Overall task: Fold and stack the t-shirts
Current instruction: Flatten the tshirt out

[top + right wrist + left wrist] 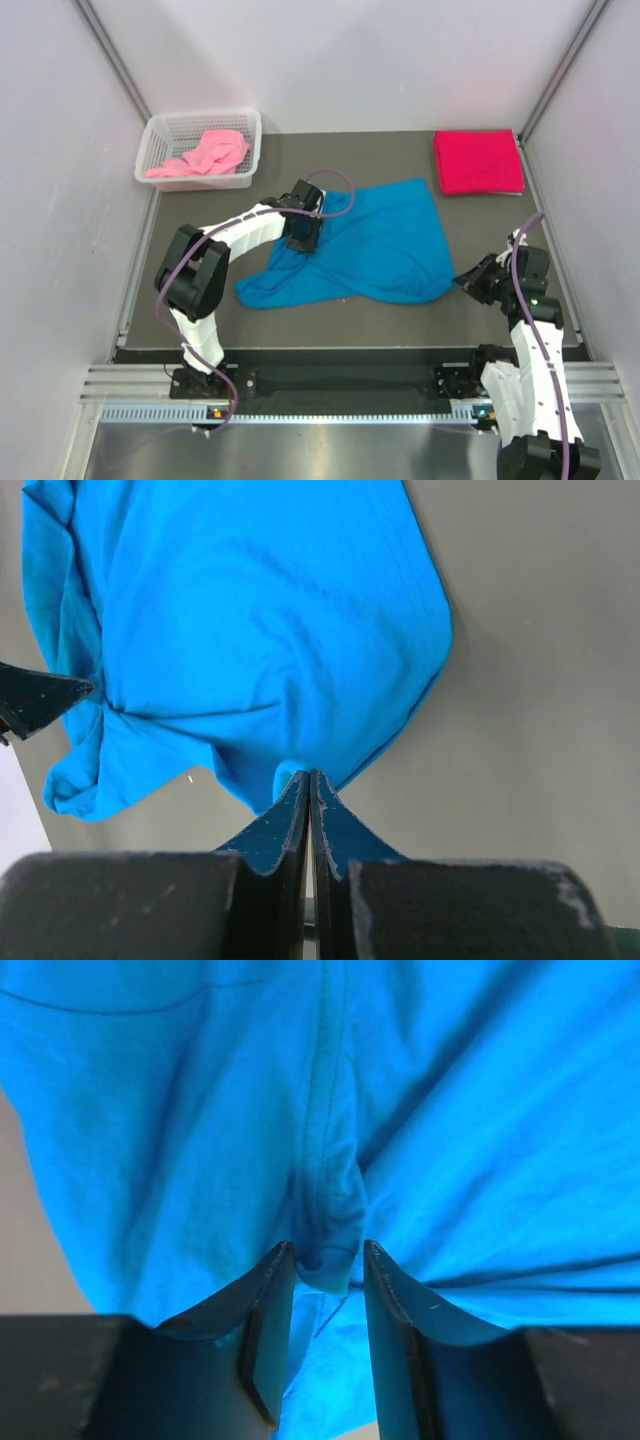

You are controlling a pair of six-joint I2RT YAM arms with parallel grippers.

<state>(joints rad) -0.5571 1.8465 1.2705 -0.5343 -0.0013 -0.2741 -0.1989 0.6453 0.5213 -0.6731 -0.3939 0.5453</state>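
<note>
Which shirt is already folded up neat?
The red shirt, a flat square in the far right corner. The blue shirt lies rumpled, and the pink shirt is bunched in the basket.

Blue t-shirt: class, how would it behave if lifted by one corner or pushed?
Probably floppy: the blue t-shirt lies rumpled and bunches in a ridge inside the left gripper. Likely light: it draws to a point at the shut right gripper. Pushed, it would probably crumple rather than slide.
</note>
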